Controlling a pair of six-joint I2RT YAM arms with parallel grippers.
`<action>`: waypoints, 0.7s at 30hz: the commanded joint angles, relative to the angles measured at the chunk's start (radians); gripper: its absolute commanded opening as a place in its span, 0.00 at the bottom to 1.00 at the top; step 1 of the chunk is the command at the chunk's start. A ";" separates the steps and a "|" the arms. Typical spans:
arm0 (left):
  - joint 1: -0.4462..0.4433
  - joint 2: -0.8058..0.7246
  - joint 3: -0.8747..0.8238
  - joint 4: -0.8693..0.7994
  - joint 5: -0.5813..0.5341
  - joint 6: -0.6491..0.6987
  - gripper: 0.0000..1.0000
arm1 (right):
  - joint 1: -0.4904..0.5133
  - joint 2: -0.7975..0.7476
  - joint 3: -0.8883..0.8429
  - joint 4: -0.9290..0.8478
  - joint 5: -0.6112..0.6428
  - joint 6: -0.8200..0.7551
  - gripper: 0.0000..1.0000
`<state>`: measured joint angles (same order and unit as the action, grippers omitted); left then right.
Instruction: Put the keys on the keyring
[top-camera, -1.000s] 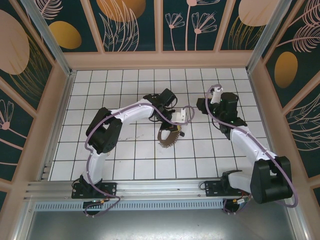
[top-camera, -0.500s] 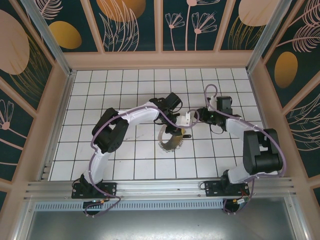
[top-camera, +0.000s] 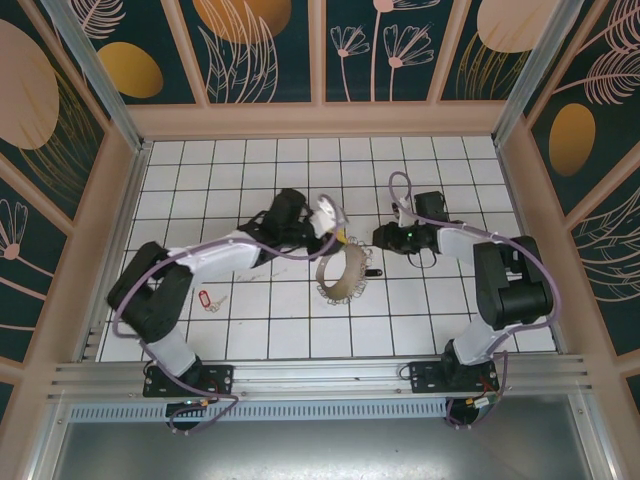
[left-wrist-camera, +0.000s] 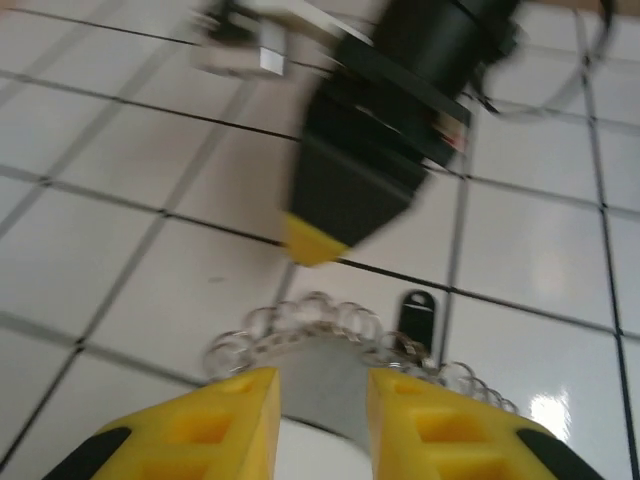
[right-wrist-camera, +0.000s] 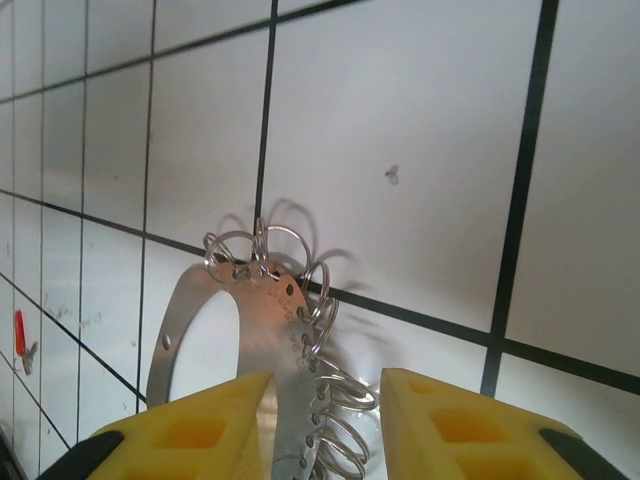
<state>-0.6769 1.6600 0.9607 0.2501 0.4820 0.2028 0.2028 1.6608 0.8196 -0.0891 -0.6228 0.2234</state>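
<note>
Locate the keyring (right-wrist-camera: 275, 330) at mid-counter (top-camera: 260, 330): a pale-grey flat band curled into a loop, lying flat, fringed with small wire rings. Note the left pincer (left-wrist-camera: 323, 385) and right pincer (right-wrist-camera: 325, 388), both released, each framing the band in its gap. Find the black-tagged key (left-wrist-camera: 415, 312) just beside the loop and the red-tagged key (top-camera: 207, 298) well apart, toward counter left.

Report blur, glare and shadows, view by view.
Left wrist: motion blur smears mainly the other gripper, the keyring staying fairly clear, and a glare patch sits on the table at lower right. Right wrist: sharp, and the keyring's small rings throw soft shadows on the tiles. Top external: evenly lit and crisp, with no strong glare.
</note>
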 joint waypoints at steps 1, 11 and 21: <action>0.033 -0.087 -0.118 0.284 -0.154 -0.331 0.29 | 0.017 0.050 0.064 -0.073 0.008 -0.062 0.34; 0.063 -0.081 -0.188 0.231 -0.240 -0.658 0.33 | 0.049 0.182 0.195 -0.120 0.031 -0.146 0.38; 0.063 0.099 -0.084 0.027 0.012 -0.721 0.37 | 0.086 0.227 0.222 -0.201 0.015 -0.192 0.36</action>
<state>-0.6170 1.7279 0.8589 0.3393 0.4030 -0.4690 0.2737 1.8717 1.0302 -0.2199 -0.6003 0.0582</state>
